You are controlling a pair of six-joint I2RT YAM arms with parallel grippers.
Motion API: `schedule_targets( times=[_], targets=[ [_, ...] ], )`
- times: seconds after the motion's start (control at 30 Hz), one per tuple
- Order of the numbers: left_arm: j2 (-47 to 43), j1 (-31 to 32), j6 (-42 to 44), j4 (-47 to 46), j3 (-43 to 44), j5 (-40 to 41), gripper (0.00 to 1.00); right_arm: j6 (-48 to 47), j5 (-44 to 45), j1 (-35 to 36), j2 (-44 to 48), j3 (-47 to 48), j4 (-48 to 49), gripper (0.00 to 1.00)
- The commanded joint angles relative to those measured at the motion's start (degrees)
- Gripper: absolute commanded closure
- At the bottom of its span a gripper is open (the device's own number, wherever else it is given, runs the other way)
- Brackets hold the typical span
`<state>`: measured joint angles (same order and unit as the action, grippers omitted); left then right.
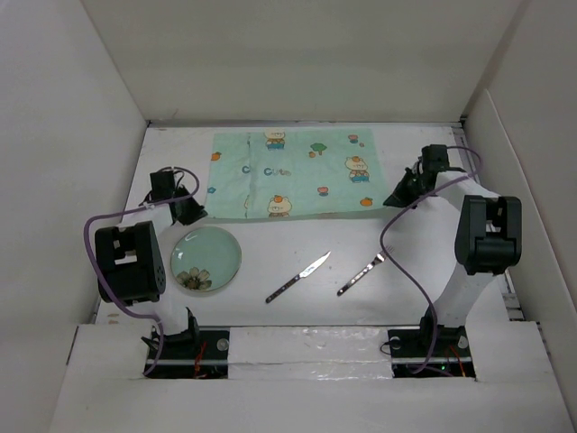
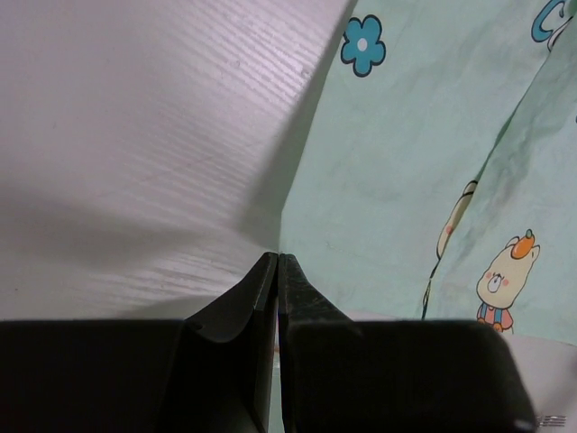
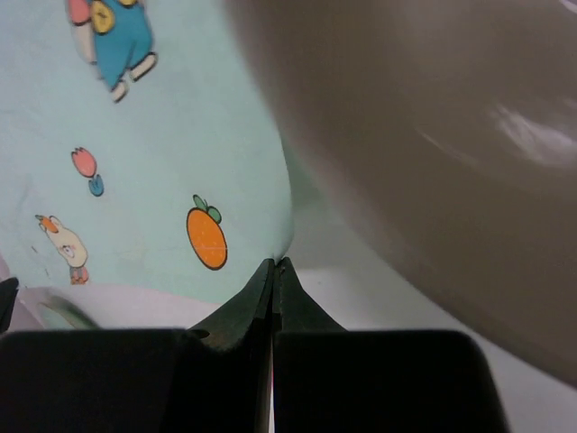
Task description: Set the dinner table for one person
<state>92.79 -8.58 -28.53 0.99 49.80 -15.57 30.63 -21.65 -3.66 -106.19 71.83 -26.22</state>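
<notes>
The mint-green cartoon-print placemat (image 1: 293, 171) lies spread at the back of the white dinner table (image 1: 406, 289). My left gripper (image 1: 191, 213) is at the mat's near-left corner. In the left wrist view its jaws (image 2: 278, 257) are closed right at the edge of the mat (image 2: 406, 180). My right gripper (image 1: 395, 198) is at the near-right corner. In the right wrist view its jaws (image 3: 273, 263) are closed on the tip of the mat (image 3: 162, 162). A green plate (image 1: 206, 258), a knife (image 1: 299, 276) and a fork (image 1: 361, 274) lie on the table nearer me.
White walls enclose the table on the left, back and right. Purple cables loop off both arms. The plate sits just below my left gripper; the knife and fork lie slanted between the arms.
</notes>
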Motion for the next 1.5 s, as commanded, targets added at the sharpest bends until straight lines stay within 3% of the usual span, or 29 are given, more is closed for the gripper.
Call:
schedule_targets(
  times=[0.0,0.67,0.77,1.0,1.2,1.3,1.33,1.43,1.47],
  targets=[
    [-3.49,0.4,1.72,1.11,-1.28,0.81,1.0,-0.49,3.63,-0.12,3.26,-4.05,0.29,1.0],
    [-8.33,2.25,2.25,9.9,-2.6,6.61,1.0,-0.49,8.73,1.55,8.19,-7.14,-1.64,1.0],
    [-7.45,2.25,2.34,10.78,-1.81,7.22,0.91,-0.31,9.87,2.25,8.37,-7.23,-2.26,0.99],
    [-8.5,2.25,2.25,11.66,0.99,7.4,0.7,-0.48,11.1,3.31,11.0,-6.09,-4.28,0.78],
    [-12.1,2.25,2.17,13.51,6.17,5.3,0.66,-1.45,12.77,5.16,17.33,-3.46,-8.14,0.58],
    [-14.92,2.78,1.9,13.77,8.56,3.09,0.66,-2.24,12.86,7.53,21.9,-3.54,-8.59,0.55],
    [-16.4,3.3,1.82,13.77,8.99,2.57,0.67,-2.59,11.12,8.4,23.21,-3.89,-8.07,0.59],
    [-19.22,4.44,1.9,13.51,10.75,0.11,0.81,-2.16,4.81,14.1,26.38,-5.56,-4.03,0.98],
    [-20.01,4.45,1.73,13.51,11.1,-1.2,0.91,-1.46,3.56,16.21,26.65,-5.82,-1.41,1.0]
  ],
)
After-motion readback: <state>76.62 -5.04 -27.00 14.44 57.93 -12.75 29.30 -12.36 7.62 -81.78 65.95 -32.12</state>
